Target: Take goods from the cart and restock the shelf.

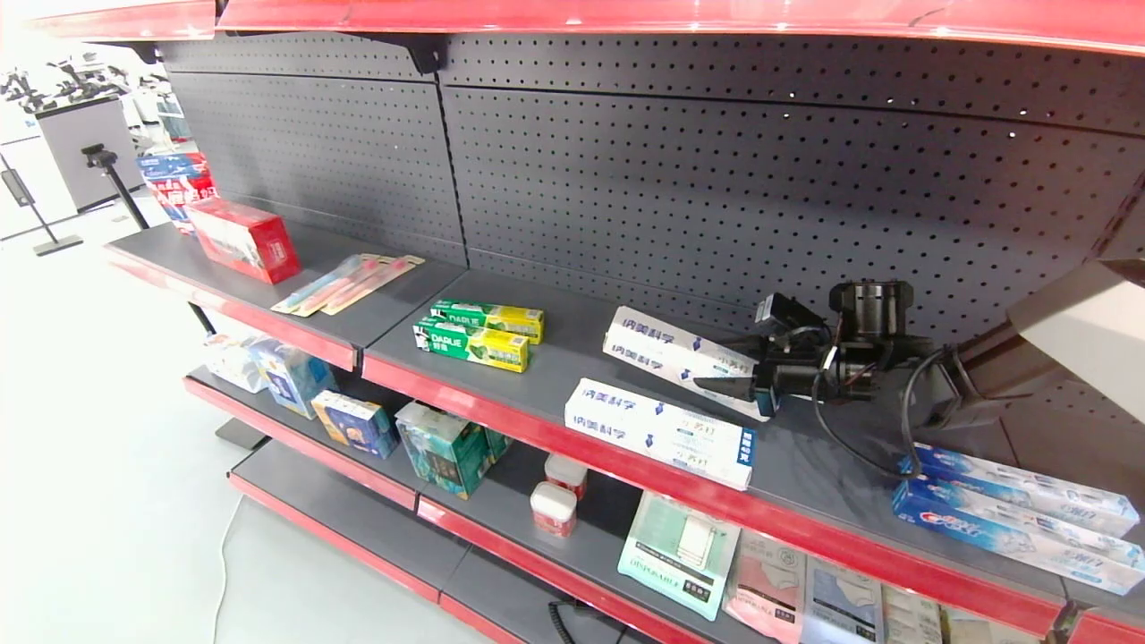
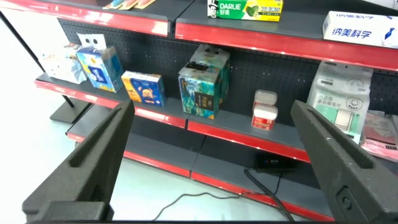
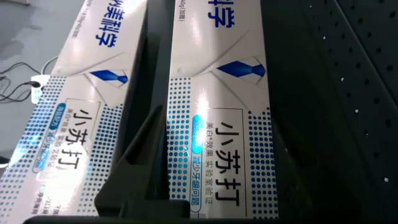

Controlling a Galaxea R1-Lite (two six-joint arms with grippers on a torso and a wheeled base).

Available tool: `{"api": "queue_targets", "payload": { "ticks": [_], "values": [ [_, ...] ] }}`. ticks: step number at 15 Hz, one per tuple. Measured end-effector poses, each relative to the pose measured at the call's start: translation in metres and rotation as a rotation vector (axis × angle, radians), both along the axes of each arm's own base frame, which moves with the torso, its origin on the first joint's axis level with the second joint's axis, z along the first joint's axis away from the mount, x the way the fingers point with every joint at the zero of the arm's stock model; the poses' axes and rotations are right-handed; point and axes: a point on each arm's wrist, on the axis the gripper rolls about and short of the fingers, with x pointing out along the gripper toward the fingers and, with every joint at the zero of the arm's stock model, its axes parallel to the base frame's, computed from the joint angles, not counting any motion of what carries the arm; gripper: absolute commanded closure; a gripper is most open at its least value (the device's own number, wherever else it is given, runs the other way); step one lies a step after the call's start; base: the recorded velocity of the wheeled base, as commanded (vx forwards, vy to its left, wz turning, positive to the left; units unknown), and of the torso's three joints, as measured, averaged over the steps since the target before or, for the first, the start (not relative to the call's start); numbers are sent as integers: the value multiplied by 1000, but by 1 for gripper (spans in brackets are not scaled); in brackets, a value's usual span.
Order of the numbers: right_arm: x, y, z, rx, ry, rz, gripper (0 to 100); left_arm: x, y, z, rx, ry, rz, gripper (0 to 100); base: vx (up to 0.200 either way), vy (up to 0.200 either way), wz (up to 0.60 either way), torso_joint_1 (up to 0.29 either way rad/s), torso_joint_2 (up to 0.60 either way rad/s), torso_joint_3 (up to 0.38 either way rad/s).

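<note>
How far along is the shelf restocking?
Done: the front white toothpaste box lies on the shelf. In hand: the right gripper is at the rear white toothpaste box, not yet set down. Left: clearing that arm; the left gripper is open and empty.

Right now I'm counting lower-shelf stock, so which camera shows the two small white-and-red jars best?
The left wrist view: the jars stand side-on and unobstructed. In the head view the jars appear small, from above, just under the red shelf edge. The right wrist view looks at white toothpaste boxes instead.
</note>
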Motion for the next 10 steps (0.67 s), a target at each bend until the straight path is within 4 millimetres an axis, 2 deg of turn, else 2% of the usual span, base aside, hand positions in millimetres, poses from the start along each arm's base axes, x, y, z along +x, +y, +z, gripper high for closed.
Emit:
{"api": "queue_targets", "payload": {
  "ticks": [5,10],
  "values": [
    [12,0,-1,-3,-24,-12,100,0,0,0,0,0,0,0,0,0,0,0,0,0],
    [13,-1,-4,-22,-25,-39,100,0,0,0,1,1,0,0,0,0,0,0,0,0]
  ]
}}
